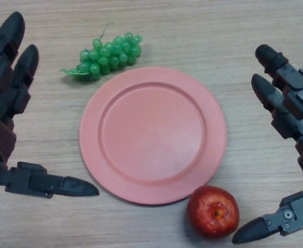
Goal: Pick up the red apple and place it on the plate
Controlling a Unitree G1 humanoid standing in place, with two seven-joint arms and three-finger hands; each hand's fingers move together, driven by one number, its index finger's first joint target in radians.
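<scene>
A red apple rests on the wooden table, touching the near right rim of a round pink plate. The plate holds nothing. My right hand is at the right edge, fingers straight and open, with its thumb pointing toward the apple from the right, just short of it. My left hand is at the left edge, open, its thumb stretched toward the plate's near left rim.
A bunch of green grapes lies on the table just beyond the plate's far left rim.
</scene>
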